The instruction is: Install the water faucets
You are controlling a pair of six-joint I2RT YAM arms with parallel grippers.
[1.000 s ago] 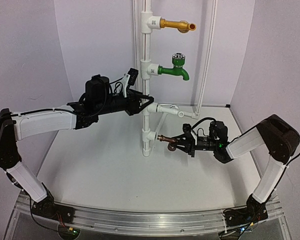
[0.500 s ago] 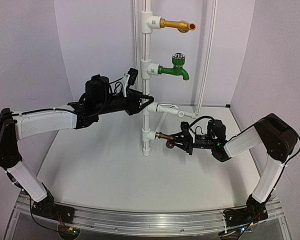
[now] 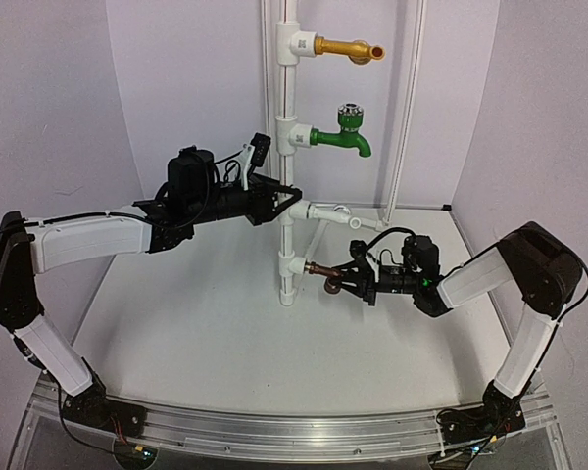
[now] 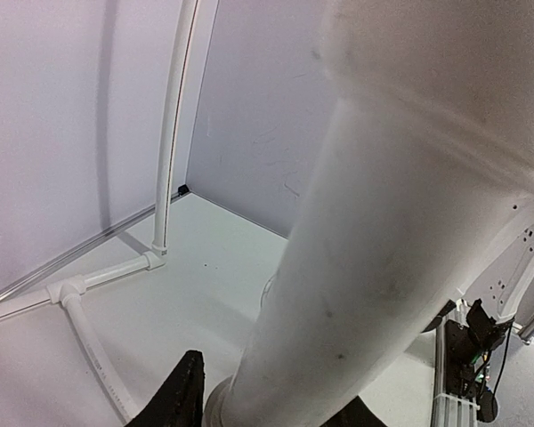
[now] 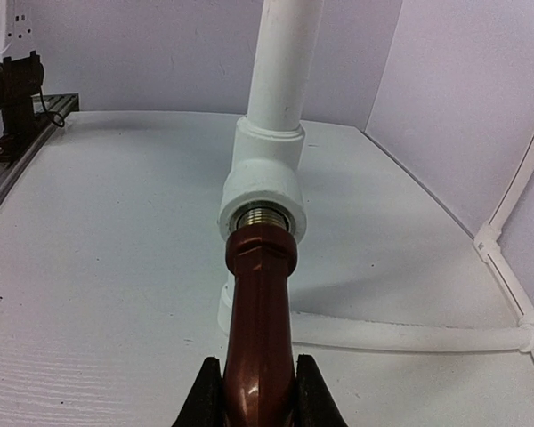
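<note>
- Thread end of the brown tap (image 5: 261,294) has moved in from just short of the lowest tee (image 5: 262,191) and now meets its socket; screwing in comes next, I judge.
- My right gripper (image 3: 345,282) stays clamped on the tap's body, and the left gripper (image 3: 277,208) stays clamped round the white riser (image 3: 287,93).

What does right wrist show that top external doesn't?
Right wrist only: silver threads of the brown tap showing at the mouth of the lowest tee fitting, so it looks not fully seated. It also shows the right gripper pressed against both sides of the tap body.
Top external only: gold faucet and green faucet mounted higher up, and the left gripper clamped on the white pipe.
Both: brown tap, tee fitting, white pipe, right gripper.
</note>
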